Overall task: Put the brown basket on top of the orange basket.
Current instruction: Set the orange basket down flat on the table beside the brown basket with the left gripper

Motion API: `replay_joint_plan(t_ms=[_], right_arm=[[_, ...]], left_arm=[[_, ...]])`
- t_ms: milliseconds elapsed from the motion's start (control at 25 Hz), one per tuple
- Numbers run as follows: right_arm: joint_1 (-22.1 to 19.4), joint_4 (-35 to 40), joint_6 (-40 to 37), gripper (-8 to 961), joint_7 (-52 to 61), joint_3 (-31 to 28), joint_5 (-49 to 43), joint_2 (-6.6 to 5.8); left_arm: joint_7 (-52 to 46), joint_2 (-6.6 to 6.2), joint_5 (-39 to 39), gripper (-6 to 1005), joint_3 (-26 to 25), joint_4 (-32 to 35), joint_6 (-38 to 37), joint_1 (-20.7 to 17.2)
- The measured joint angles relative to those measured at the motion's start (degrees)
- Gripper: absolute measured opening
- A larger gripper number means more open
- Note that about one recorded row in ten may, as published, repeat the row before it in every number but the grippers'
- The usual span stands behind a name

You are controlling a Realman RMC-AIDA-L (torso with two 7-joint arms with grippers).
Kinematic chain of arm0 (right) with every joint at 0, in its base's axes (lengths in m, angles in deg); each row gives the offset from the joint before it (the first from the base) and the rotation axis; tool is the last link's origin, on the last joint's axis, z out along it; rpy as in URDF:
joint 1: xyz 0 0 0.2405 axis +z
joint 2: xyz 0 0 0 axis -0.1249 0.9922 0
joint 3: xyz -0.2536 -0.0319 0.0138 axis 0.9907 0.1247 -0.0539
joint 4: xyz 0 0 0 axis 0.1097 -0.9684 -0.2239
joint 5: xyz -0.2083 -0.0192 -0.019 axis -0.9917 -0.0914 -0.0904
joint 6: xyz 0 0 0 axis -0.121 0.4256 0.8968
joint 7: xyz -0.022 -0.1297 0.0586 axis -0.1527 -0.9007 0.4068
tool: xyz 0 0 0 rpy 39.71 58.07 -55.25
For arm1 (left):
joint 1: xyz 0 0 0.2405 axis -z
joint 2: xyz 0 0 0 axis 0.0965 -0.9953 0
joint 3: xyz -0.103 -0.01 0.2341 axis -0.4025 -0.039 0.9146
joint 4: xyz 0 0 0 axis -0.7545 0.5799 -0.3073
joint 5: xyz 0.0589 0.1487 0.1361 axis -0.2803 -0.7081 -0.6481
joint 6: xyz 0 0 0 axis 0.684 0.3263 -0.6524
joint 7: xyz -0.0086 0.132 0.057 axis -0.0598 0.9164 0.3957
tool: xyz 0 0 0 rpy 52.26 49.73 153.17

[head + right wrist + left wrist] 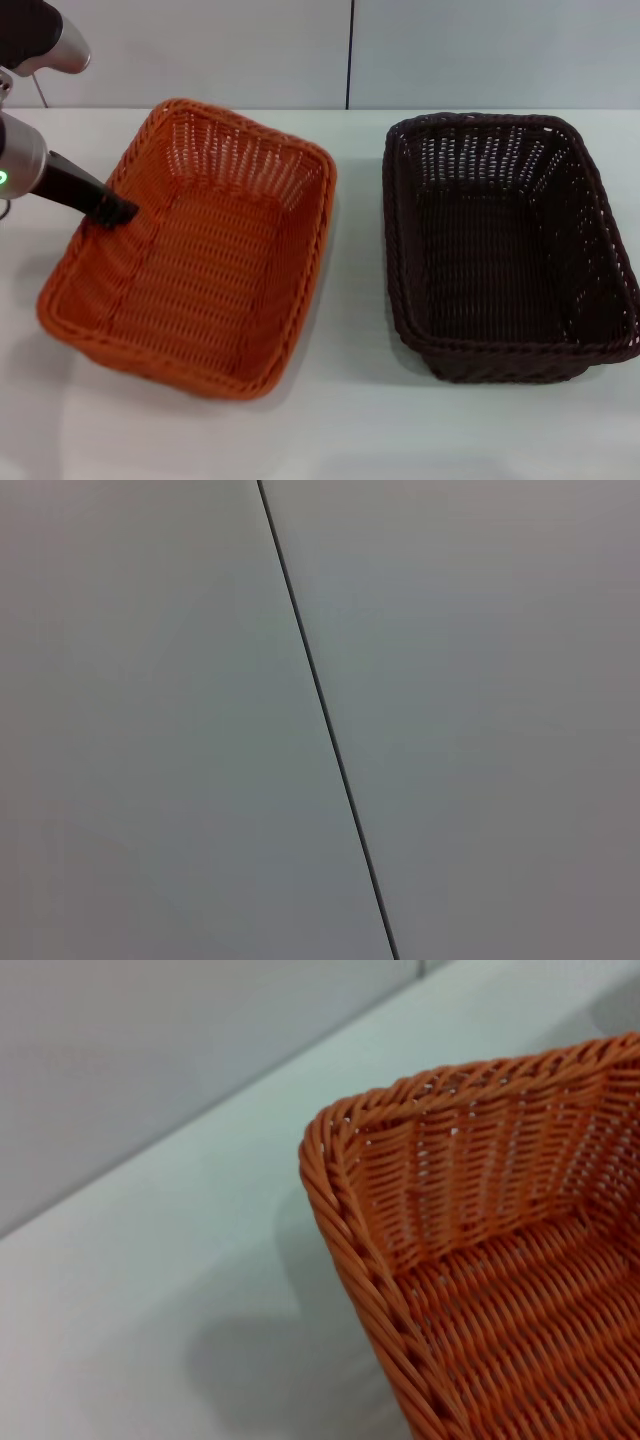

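- left gripper sits at the orange basket's near-left rim; whether its jaws are apart or together, I cannot tell
- brown basket rests well apart from those jaws, beside the orange one on the table

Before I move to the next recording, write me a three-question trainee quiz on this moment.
1. True or false: the brown basket already sits on top of the orange basket.
2. Multiple choice: where is the left gripper? A) over the brown basket's rim; B) at the orange basket's outer side wall, on the robot's left; C) resting on the table between the baskets.
3. Fill in: the right wrist view shows only a plain pale surface with a thin dark ____ across it.

Key
1. False: the baskets stand side by side, apart, both empty.
2. B.
3. Line; the right gripper appears in no view.
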Motion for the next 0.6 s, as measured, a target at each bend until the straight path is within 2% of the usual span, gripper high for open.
replay_joint_plan(t_ms=[80,200,360,600], right_arm=[[-0.03,0.00,0.00,570,0.01,-0.03,0.00,0.01],[-0.10,-0.11,0.00,570,0.01,-0.05,0.00,0.06],[0.02,-0.36,0.08,570,0.02,-0.06,0.00,0.08],[0.13,-0.40,0.58,570,0.20,0.38,0.00,0.09]], left_arm=[[1.98,-0.08,0.06,221,-0.53,0.56,-2.50,0.32],[5.38,1.17,1.08,220,-1.46,0.47,-3.49,0.78],[6.77,1.45,4.32,218,1.62,-4.23,-2.27,2.04],[9.51,1.51,9.97,214,3.72,-7.37,-1.82,3.26]])
